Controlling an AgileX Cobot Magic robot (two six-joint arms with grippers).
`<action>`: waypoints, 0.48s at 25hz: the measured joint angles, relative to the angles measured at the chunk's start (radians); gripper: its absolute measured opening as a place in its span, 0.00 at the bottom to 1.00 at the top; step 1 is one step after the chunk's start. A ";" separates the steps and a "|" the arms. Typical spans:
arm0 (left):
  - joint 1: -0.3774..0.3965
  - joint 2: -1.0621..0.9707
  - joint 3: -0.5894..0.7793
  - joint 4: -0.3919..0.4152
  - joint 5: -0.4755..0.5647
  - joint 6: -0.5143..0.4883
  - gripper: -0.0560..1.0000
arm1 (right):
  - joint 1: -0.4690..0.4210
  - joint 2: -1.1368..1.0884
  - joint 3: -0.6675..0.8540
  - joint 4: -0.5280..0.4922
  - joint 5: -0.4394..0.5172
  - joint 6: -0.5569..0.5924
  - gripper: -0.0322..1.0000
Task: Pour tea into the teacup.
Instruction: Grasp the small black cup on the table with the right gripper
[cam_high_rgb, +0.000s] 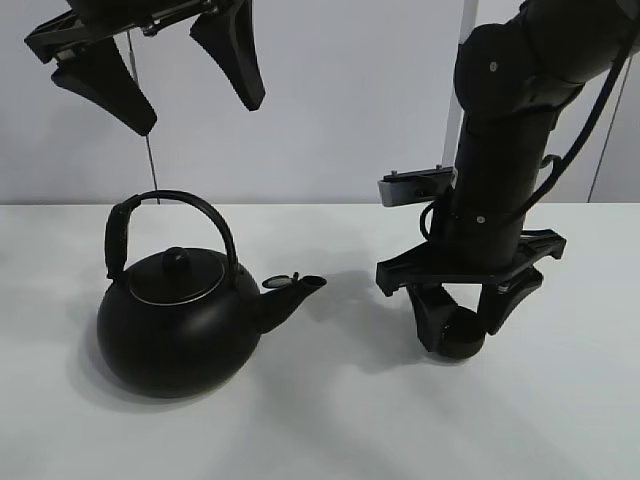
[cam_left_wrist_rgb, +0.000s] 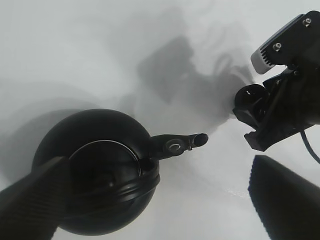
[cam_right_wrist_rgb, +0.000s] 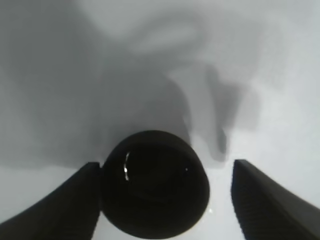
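On the white tabletop's right side sits the teacup, its dark inside unreadable, well apart from the lidded kettle, whose spout points toward it. The right pincer straddles the cup, spread wider than it. One finger touches its wall, the other stands clear, so it grasps nothing. That arm reaches straight down. The left pincer hangs high above the kettle, spread wide and empty.

A bare white table meets a pale wall.
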 joint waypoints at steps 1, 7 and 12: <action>0.000 0.000 0.000 0.000 0.000 0.000 0.71 | 0.000 0.004 0.000 0.001 0.000 0.000 0.47; 0.000 0.000 0.000 0.000 -0.001 0.000 0.71 | 0.000 0.005 0.000 0.002 0.003 -0.008 0.42; 0.000 0.000 0.000 0.000 -0.002 0.000 0.71 | 0.000 -0.043 0.003 0.028 0.004 -0.035 0.42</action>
